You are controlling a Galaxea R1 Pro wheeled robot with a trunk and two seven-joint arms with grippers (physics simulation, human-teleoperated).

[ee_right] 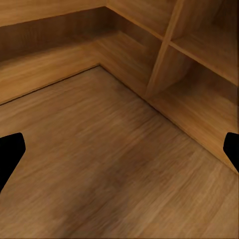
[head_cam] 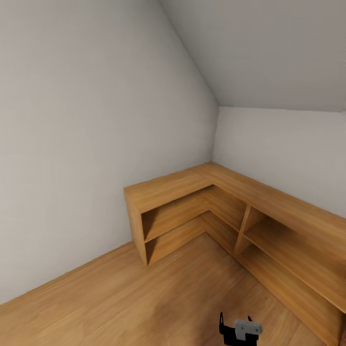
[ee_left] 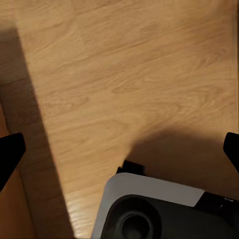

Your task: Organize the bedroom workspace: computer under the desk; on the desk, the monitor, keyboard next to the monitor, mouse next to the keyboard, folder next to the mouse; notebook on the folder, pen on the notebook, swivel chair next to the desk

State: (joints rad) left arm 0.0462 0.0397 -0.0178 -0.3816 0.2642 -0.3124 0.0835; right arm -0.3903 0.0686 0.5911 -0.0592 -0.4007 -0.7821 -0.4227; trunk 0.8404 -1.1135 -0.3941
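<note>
I am in the bedroom, facing a corner under the sloped grey ceiling [head_cam: 269, 48]. The desk, the swivel chair, the computer, the monitor, the keyboard, the mouse, the folder, the notebook and the pen are out of view. My right gripper [head_cam: 235, 321] shows at the lower edge of the head view, above the wood floor. In its wrist view the right gripper [ee_right: 119, 154] is open and empty, its dark fingertips [ee_right: 10, 152] far apart. My left gripper [ee_left: 119, 154] is also open and empty, pointing down at the floor.
Low wooden L-shaped shelving [head_cam: 192, 202] with open compartments fills the corner ahead and runs along the right wall. Light wood floor [head_cam: 120, 298] lies before it. My own white and black base [ee_left: 149, 209] sits under the left gripper. Plain grey walls [head_cam: 72, 144] close the left side.
</note>
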